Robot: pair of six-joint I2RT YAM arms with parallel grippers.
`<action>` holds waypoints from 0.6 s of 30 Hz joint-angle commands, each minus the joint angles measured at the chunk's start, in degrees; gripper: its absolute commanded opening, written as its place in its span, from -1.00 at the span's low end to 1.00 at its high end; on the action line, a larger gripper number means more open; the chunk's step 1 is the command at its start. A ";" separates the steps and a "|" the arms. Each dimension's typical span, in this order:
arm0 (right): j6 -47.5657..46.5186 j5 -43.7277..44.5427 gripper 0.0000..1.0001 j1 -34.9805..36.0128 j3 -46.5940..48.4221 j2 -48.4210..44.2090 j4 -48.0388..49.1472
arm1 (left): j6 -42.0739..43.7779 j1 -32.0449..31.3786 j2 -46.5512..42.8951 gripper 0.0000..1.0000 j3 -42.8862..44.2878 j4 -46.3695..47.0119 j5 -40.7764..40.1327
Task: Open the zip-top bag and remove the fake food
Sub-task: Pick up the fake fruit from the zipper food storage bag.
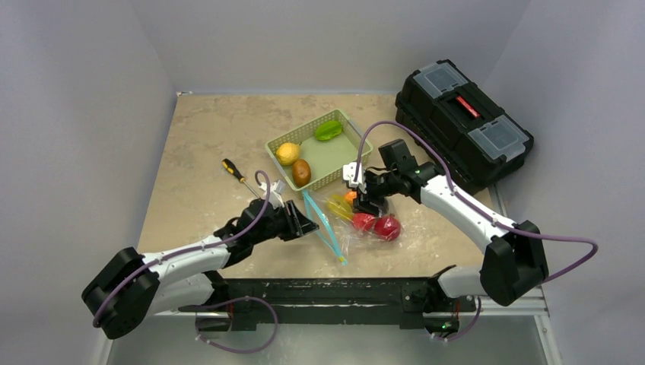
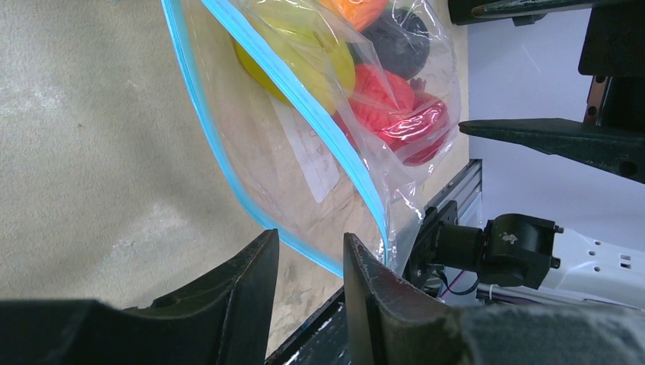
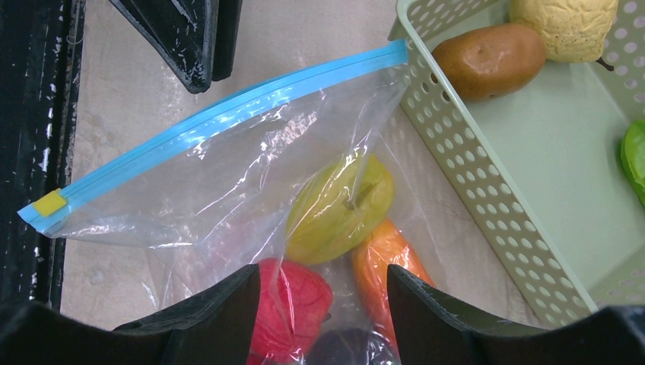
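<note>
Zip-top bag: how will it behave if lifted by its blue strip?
Probably floppy: the zip-top bag is thin, wrinkled film, likely to sag. The fake food inside looks rounded, so it would probably roll to the low end. The glossy film may slip from a light pinch.

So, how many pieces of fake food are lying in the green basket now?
3: a lemon at the left corner of the basket, a brown fruit beside it at the near corner, a green piece at the far corner. None seems hidden.
</note>
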 commanded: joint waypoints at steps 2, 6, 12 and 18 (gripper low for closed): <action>0.58 -0.58 0.21 0.37 -0.34 -1.31 1.15 | -1.31 -0.23 1.36 -0.32 1.06 4.28 -0.26; 0.64 -0.77 0.21 0.38 -0.26 -0.99 1.30 | -2.27 -0.22 3.76 -0.37 2.60 4.64 -1.45; 3.39 0.66 0.19 0.42 -0.67 0.50 3.83 | -5.02 -0.22 11.13 -0.39 6.21 9.38 -1.82; 9.32 6.45 -0.05 1.45 -0.97 4.31 8.81 | -7.27 -0.22 16.02 -0.37 7.95 11.22 -5.01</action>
